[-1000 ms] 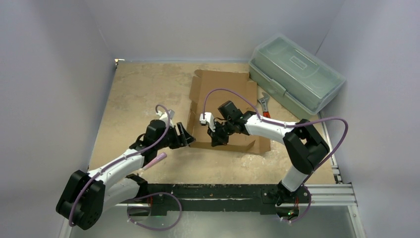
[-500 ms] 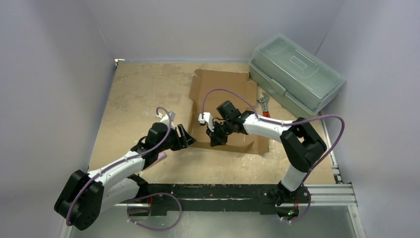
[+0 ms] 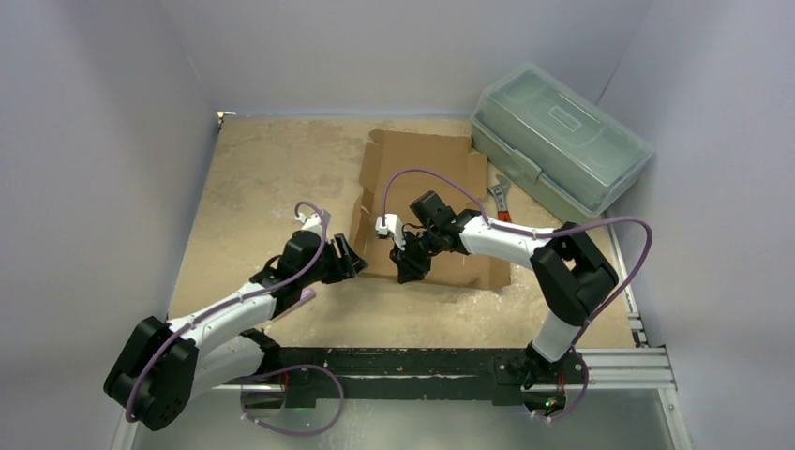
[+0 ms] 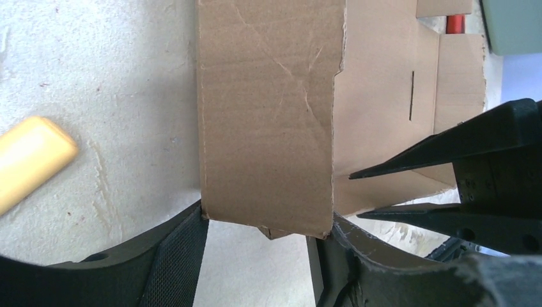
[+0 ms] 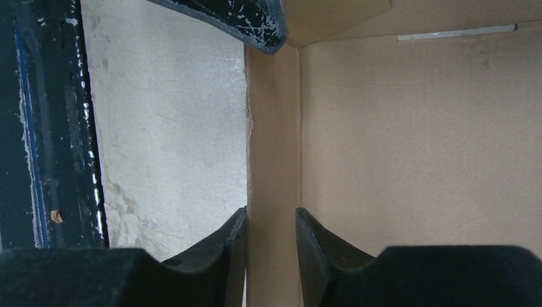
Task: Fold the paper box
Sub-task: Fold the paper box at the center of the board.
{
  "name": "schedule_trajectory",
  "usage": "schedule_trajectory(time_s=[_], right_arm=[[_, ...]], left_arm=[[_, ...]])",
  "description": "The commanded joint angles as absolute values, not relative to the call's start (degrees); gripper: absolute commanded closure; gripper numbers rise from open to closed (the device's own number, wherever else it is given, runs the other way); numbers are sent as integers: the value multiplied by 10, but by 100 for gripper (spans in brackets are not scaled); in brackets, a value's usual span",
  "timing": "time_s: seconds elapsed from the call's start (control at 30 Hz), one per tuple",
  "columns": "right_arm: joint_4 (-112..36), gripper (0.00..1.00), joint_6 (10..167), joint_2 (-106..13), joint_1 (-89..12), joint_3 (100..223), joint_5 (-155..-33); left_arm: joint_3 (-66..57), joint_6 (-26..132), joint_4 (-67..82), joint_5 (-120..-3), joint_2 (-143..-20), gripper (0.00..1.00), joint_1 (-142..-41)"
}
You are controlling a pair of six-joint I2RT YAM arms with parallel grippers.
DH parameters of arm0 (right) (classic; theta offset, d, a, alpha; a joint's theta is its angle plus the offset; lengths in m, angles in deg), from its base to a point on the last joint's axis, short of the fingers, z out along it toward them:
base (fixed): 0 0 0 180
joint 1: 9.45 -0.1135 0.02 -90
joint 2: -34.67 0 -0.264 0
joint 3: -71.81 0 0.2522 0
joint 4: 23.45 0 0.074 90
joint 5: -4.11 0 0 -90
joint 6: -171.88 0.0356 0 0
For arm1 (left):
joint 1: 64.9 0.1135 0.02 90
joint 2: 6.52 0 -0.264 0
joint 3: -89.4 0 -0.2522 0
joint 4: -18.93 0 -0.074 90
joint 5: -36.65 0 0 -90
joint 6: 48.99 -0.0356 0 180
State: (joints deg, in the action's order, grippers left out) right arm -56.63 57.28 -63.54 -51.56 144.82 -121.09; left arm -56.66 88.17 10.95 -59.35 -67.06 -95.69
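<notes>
A pale yellow, round-ended rod (image 4: 32,160) lies on the beige speckled tabletop (image 3: 253,178), at the far left of the left wrist view. To its right the left gripper (image 3: 354,262) sits low at the left long edge of the paper box (image 3: 427,178), a plain brown corrugated cardboard sheet, die-cut with flaps and slots. The gripper's jaws are spread wide. They straddle the near end of the raised left side flap (image 4: 265,115), and the flap's two corners meet the fingertips (image 4: 179,256).

The sheet lies right of the table's middle. Its long axis runs from the arms toward the back wall, and a notched flap at the far end points at that wall. The main panel lies flat.

The right gripper (image 3: 408,271) is at the sheet's near edge, left of its middle. Its jaws are parted a little, with one finger (image 5: 224,262) on each side of an upright cardboard wall.

A silver wrench with a red handle (image 3: 501,199) lies just beside the sheet's right edge. A translucent grey-green plastic toolbox (image 3: 562,141) sits in the far right corner, set at a slant.
</notes>
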Motion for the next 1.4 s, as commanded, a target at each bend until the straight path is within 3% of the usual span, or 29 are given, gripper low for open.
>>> schedule_trajectory(time_s=[0.0, 0.33, 0.77, 1.1, 1.37], right_arm=[[-567, 67, 563, -611, -519, 1468, -1217], [-554, 89, 584, -634, -529, 1491, -1187], [-554, 94, 586, -642, -529, 1485, -1194], [-553, 95, 587, -646, -533, 1484, -1201], [-552, 95, 587, -646, -533, 1482, -1202]], left_arm=[[-539, 871, 108, -568, -674, 47, -959], [-525, 871, 105, -557, -687, 52, -968], [-525, 865, 128, -555, -701, 64, -980], [-530, 852, 128, -472, -663, 64, -1019], [-533, 848, 158, -445, -701, 74, -1036]])
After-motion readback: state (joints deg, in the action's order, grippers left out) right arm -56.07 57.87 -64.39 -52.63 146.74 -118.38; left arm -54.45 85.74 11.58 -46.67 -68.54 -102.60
